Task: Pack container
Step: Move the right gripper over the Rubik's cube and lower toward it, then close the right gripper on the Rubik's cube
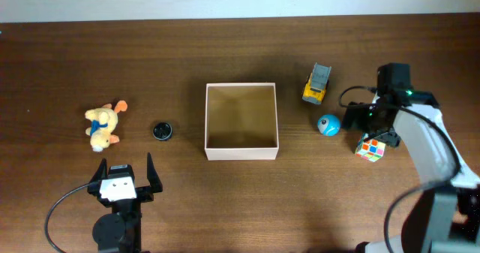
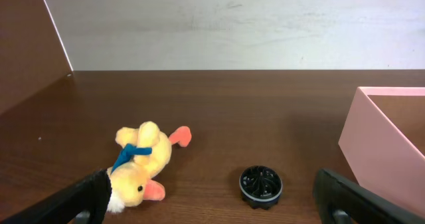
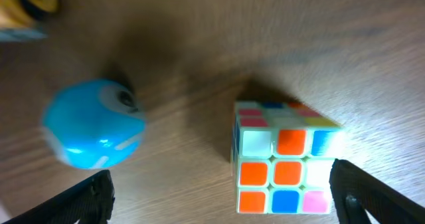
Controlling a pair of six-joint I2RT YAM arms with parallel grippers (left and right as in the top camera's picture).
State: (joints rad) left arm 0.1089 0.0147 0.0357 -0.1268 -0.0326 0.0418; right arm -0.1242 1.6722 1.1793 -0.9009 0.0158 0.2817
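Container (image 1: 241, 152): square, shallow, white outer walls, tan inside, at table centre between the two arms; the whole tan floor shows from overhead. In the left wrist view only its far left corner shows at the right edge, tinted pink, the rest cut off. Just left of it lies a small black ribbed disc (image 1: 162, 131), apart from the wall; further left a yellow plush duck (image 1: 103, 125) with a blue neck band lies on its side. Left gripper (image 1: 125, 172) sits near the front table edge, below the duck and disc, jaws spread wide and nothing between them; its wrist view shows only the two dark fingertips at the bottom corners. Right of the container: a yellow and grey toy truck (image 1: 316, 84) toward the back, a blue ball (image 1: 328, 124) near the container's right wall but apart from it, and a colour-tiled puzzle cube (image 1: 370, 148) further right. Right gripper (image 3: 226, 199) hangs over the cube, fingers apart, the cube lying between them and nearer the right-hand finger; contact with either finger cannot be told, as only the tips show. From overhead the arm's black body hides only the far corner of the cube. In the right wrist view the ball is blurred and the truck is cut to a yellow sliver at the top left corner.
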